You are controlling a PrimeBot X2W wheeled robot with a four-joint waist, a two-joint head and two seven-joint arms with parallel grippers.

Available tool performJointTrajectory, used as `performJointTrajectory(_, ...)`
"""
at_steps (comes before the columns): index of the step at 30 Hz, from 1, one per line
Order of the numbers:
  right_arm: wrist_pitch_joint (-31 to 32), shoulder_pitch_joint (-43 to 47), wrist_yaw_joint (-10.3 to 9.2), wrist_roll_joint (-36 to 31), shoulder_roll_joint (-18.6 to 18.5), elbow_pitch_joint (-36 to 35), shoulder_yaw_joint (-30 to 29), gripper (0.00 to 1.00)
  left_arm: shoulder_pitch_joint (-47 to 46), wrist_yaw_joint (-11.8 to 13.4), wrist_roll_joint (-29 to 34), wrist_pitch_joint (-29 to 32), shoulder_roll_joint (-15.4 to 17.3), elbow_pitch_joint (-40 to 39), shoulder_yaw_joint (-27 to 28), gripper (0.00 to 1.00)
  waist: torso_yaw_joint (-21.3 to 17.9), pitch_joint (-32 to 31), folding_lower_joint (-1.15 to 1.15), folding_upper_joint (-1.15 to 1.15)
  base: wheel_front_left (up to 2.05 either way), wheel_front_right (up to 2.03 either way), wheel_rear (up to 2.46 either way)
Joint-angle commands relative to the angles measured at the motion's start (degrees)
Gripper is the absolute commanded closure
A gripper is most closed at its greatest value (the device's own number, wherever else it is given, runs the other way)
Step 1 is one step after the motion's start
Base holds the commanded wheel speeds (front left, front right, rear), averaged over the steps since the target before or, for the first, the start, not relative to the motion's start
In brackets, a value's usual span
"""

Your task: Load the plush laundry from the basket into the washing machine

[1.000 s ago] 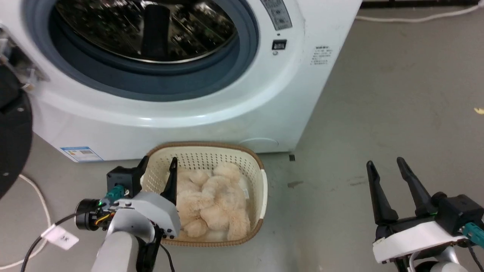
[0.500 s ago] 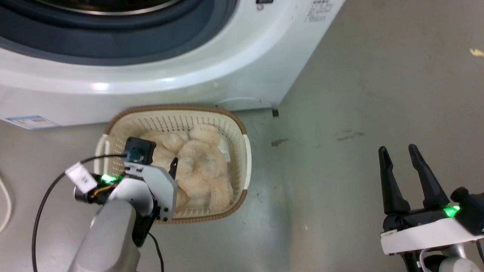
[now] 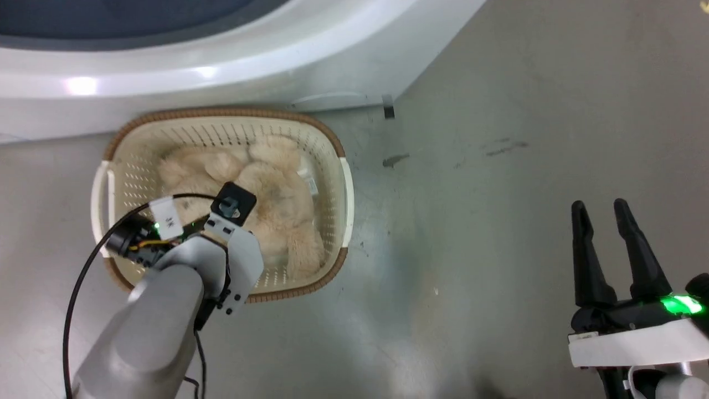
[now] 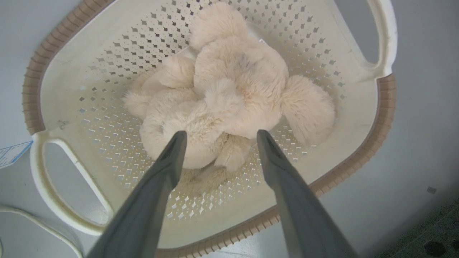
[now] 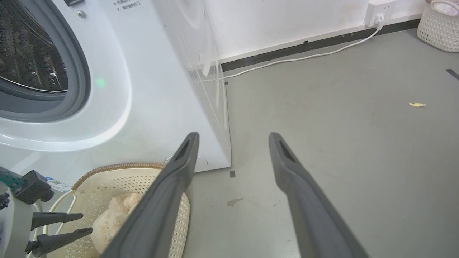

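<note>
I read this as a bare laundry room. Washing machine (image 5: pixel 143 89), grey floor (image 5: pixel 340 125), wall socket (image 5: pixel 380 10) with cable (image 5: pixel 304 57).

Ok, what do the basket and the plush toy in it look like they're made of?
The basket looks like moulded cream plastic, matte, given its punched holes and smooth surface; its brown rim looks woven but may be plastic. The plush toy looks like fluffy long-pile synthetic fur.

A wall socket (image 5: pixel 379 10) sat low on the white wall (image 5: pixel 287 21). From the socket, a white cable (image 5: pixel 304 57) ran along the black skirting (image 5: pixel 272 54). A woven bin (image 5: pixel 439 25) stood beside the socket. A yellow scrap (image 5: pixel 417 104) lay on the grey floor (image 5: pixel 340 125), well apart from the socket.
</note>
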Motion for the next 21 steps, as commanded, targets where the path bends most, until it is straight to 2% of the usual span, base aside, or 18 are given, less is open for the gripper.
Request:
performJointTrajectory(1,-0.6,-0.5,-0.02,1.1,0.0,-0.8,-0.2,0.0,-2.3,-0.4,0.4,1.1,1.1,0.9,-1.7,0.0,-0.4,1.8,-0.01,0.0,0.0,0.0,0.0)
performJointTrajectory(12,-1.9,1.3,-0.03,4.7,0.0,-3.0,-0.1,0.0,-9.6,-1.1,3.1,4.8,6.2,3.0,-9.5,0.0,-1.7,7.9,-0.01,0.0,0.0,0.0,0.0)
performJointTrajectory(21,-3.0,2.2,-0.03,7.4,0.0,-4.4,0.7,0.0,-14.7,-0.8,3.8,7.7,8.8,5.2,-13.9,0.0,-3.3,12.4,-0.01,0.0,0.0,0.0,0.0)
